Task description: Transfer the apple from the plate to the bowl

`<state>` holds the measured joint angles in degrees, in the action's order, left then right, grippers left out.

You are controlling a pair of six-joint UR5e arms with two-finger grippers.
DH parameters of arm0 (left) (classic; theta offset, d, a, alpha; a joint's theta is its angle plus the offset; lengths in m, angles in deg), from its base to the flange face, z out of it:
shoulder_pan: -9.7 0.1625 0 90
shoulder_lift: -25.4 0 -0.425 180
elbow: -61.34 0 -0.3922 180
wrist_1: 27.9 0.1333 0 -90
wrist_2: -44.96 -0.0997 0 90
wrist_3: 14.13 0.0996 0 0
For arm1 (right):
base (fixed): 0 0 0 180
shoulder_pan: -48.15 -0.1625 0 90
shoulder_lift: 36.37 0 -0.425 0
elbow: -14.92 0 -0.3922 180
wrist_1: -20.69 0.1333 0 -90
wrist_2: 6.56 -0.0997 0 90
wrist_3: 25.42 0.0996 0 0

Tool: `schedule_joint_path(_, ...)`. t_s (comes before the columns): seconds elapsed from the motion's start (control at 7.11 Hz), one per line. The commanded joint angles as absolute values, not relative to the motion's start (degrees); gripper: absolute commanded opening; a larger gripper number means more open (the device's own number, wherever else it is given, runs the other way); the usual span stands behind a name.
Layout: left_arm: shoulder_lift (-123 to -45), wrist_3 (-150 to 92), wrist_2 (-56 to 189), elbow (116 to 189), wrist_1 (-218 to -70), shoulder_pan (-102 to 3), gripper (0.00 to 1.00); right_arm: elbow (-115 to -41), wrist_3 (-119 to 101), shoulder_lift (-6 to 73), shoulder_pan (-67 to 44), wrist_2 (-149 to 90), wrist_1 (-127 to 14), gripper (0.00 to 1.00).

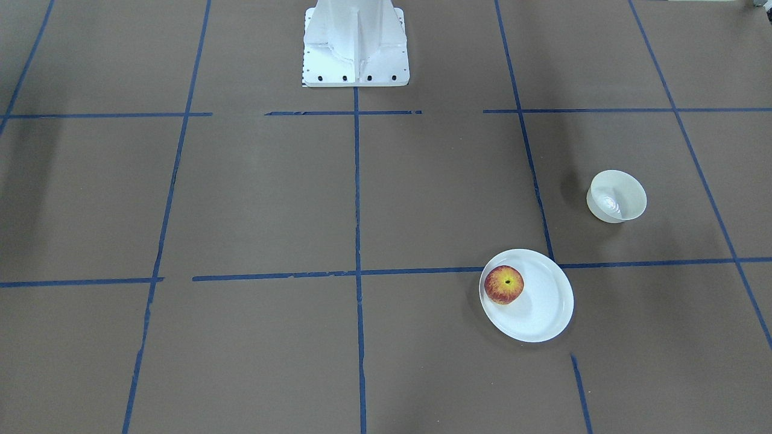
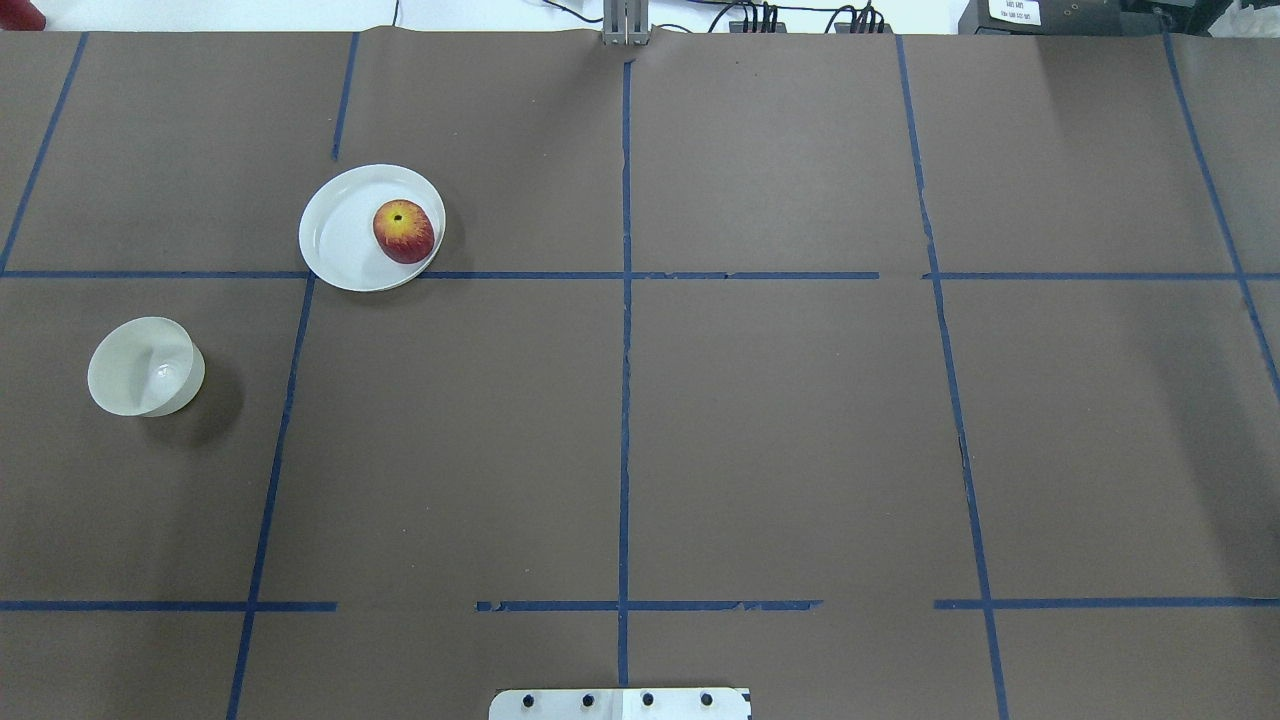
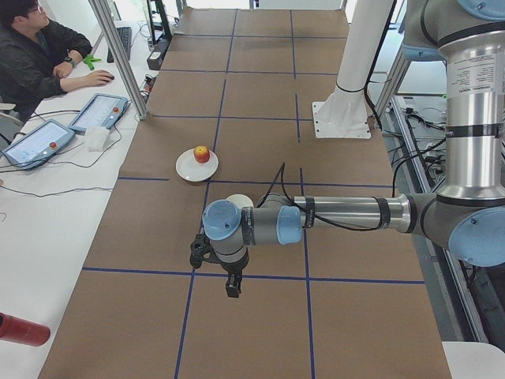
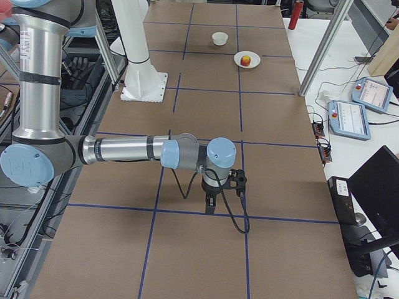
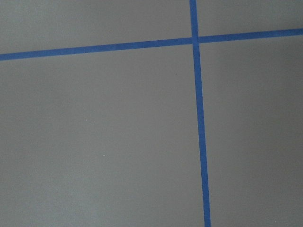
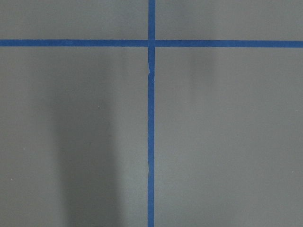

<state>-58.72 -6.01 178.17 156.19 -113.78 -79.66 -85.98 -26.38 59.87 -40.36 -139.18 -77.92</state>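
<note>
The red and yellow apple (image 1: 504,284) sits on the wide white plate (image 1: 546,313), on the side toward the table's middle. It also shows in the overhead view (image 2: 404,231) on the plate (image 2: 340,240). The small off-white bowl (image 1: 616,196) stands empty and apart from the plate, nearer the robot (image 2: 145,366). Both dishes are on my left half. My left gripper (image 3: 232,286) shows only in the exterior left view, hanging above bare table. My right gripper (image 4: 209,202) shows only in the exterior right view. I cannot tell whether either is open or shut.
The white robot pedestal (image 1: 356,45) stands at the table's robot-side edge. Blue tape lines (image 2: 625,400) grid the brown table. A person (image 3: 39,55) sits at a side desk with tablets (image 3: 99,110). A red cylinder (image 3: 22,329) stands beyond the table's far edge, near its left end.
</note>
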Motion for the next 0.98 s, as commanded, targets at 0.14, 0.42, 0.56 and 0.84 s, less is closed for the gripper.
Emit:
schedule_joint_path(0.14, -59.93, -5.25, 178.12, 157.05, -114.21, -78.19, 1.0, -85.89, -26.38, 59.87, -40.36, -139.18, -77.92, 1.0)
schedule_joint_path(0.42, -64.58, -5.52, 178.12, 157.85, -113.95, -78.1, 1.0, -85.98, -26.38, 59.87, -40.36, -139.18, -77.92, 1.0)
schedule_joint_path(0.56, -65.21, -6.04, 178.29, 161.68, -112.56, -77.4, 1.0, -85.98, -26.38, 59.87, -40.36, -139.18, -77.92, 1.0)
schedule_joint_path(0.84, -68.54, -15.99, 178.38, 168.09, -109.74, -73.82, 1.0, -85.98, -26.38, 59.78, -40.36, -139.18, -77.92, 1.0)
